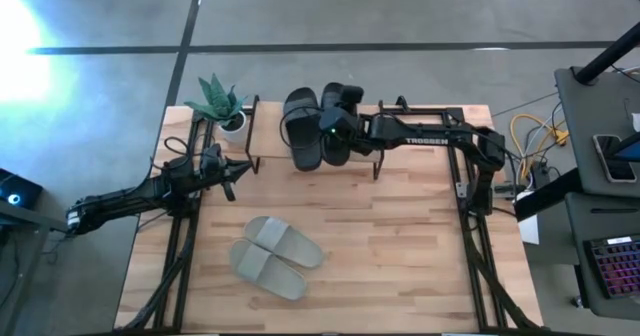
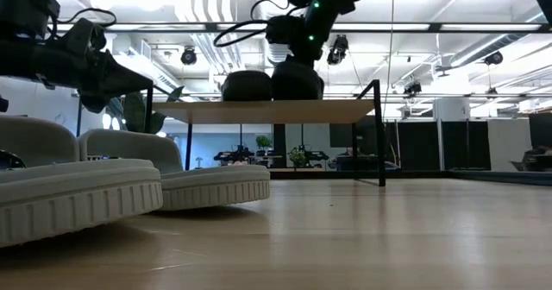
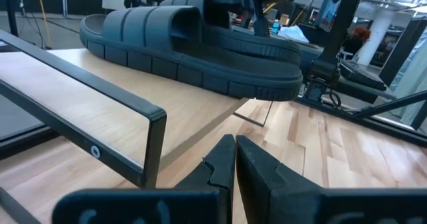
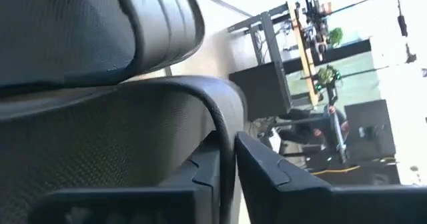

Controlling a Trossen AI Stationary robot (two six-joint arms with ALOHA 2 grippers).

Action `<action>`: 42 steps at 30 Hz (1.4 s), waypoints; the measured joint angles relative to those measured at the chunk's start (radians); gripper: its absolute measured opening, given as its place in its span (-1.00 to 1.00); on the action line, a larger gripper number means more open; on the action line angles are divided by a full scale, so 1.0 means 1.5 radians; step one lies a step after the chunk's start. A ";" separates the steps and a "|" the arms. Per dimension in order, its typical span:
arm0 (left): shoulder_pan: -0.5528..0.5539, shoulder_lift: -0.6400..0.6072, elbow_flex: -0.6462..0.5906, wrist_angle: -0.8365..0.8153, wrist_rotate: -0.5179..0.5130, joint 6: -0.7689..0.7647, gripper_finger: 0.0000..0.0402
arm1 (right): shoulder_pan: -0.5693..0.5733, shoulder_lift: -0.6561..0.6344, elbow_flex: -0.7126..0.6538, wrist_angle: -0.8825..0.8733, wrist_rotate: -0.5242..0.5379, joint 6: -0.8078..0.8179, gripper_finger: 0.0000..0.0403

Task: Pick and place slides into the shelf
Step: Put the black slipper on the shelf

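Black slides (image 1: 318,126) are seen side by side on the shelf (image 1: 390,156), at twelve o'clock on the table. The right one's strap is pinched between the right gripper (image 1: 333,128) fingers. Grey slides (image 1: 272,254) lie at six o'clock. The left gripper (image 1: 232,171), fingers pressed together, is parked at nine o'clock.

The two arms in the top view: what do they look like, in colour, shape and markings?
Both are slim, dark, jointed arms. The right arm carries white lettering on its forearm and a small green light near its wrist. Thin black cables loop along the left arm. The left gripper and the right gripper each have two flat, black, wedge-shaped fingers with notched inner edges.
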 joint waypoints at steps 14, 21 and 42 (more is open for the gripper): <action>0.000 -0.001 0.000 0.000 0.000 0.000 -1.00 | 0.013 -0.003 0.009 -0.098 0.031 0.035 -0.58; 0.000 0.000 0.000 0.000 0.000 0.000 -1.00 | 0.021 -0.025 0.020 -0.150 0.041 0.057 -0.56; 0.000 0.000 0.000 -0.001 0.000 0.000 -1.00 | 0.023 -0.025 0.083 -0.254 -0.021 0.171 -0.58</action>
